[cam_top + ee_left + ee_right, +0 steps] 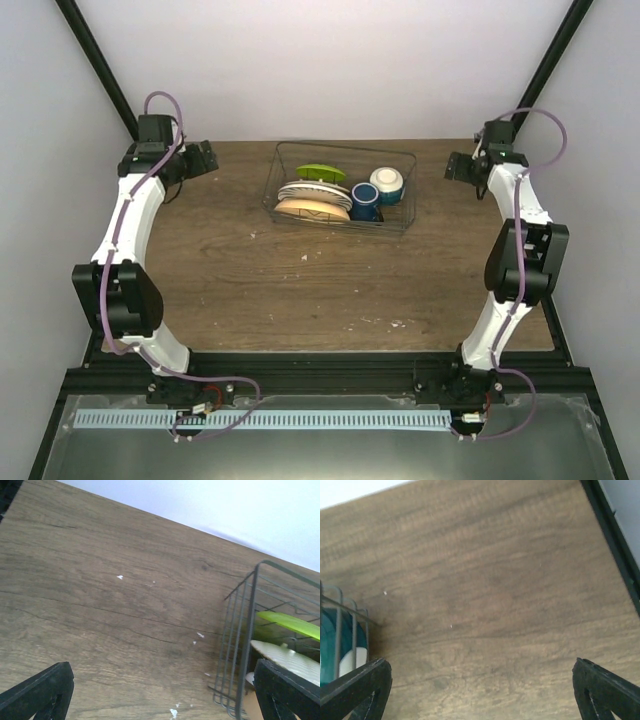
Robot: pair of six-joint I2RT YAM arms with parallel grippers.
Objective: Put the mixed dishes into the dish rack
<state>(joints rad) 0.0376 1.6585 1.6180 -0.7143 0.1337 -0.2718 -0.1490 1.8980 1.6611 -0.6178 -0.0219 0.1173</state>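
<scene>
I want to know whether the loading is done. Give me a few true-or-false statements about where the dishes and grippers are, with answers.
1. The lime-green plate is inside the dish rack. True.
2. The dark blue mug stands outside the rack. False: the mug is in the rack, beside the white bowl.
3. The left gripper and the right gripper are both open and hold nothing. True.
4. The rack sits at the near edge, between the arm bases. False: it is toward the far edge of the table.
</scene>
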